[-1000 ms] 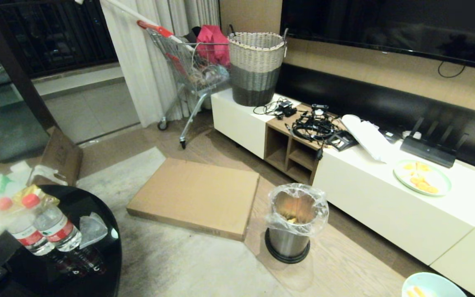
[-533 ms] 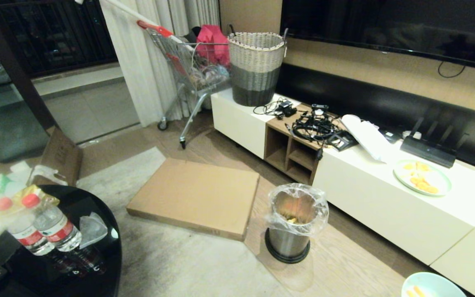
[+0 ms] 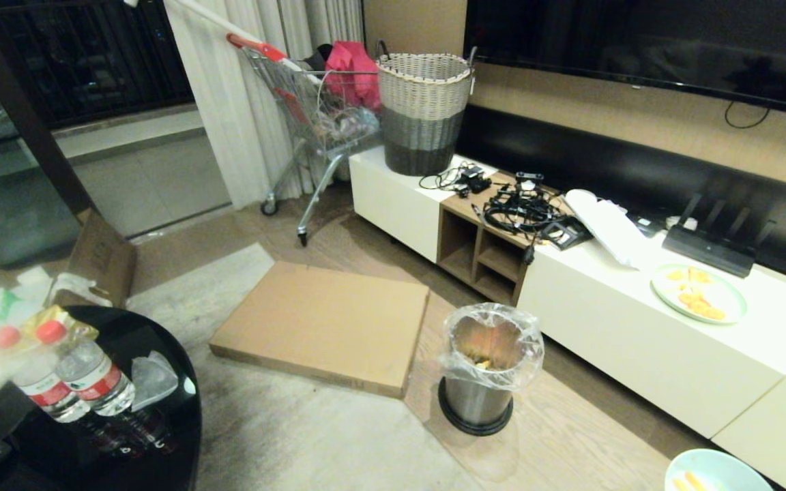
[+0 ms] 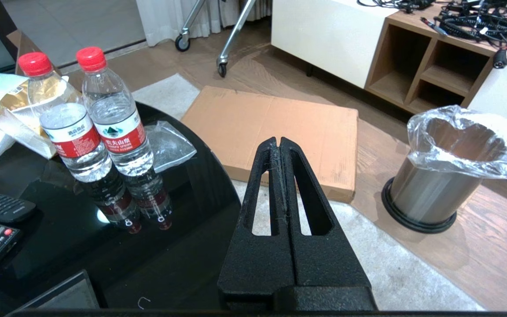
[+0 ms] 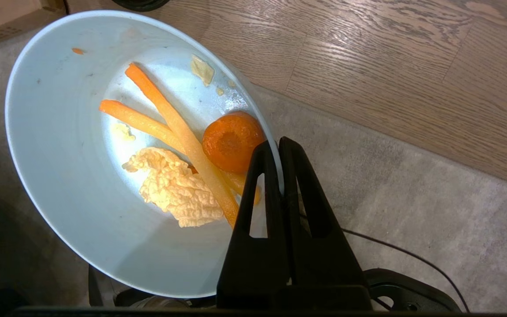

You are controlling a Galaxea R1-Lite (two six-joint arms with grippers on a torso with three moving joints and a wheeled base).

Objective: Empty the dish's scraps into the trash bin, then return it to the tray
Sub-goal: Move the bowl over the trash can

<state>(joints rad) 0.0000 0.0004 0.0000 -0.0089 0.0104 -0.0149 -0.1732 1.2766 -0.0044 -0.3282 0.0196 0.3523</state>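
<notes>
Head view: the small shiny steel trash bin (image 3: 490,368) with clear plastic liner is seen standing on the wood floor, just beside a flat brown cardboard box (image 3: 325,326). Only the rim of the pale bluish-white round dish (image 3: 710,472) is caught at the bottom right corner, well apart from the bin.

Left wrist view: the left gripper (image 4: 281,147) is held over a black glossy table (image 4: 82,246), jaws together, nothing between them.

Right wrist view: the right gripper (image 5: 276,147) is clamped on the dish rim. Orange carrot and pale yellow peel scraps (image 5: 183,154) are seen lying inside the dish.

Floor (image 3: 570,436) has the bin (image 3: 480,389), a flat cardboard box (image 3: 325,327) and a grey rug (image 3: 311,436) on it.
</notes>
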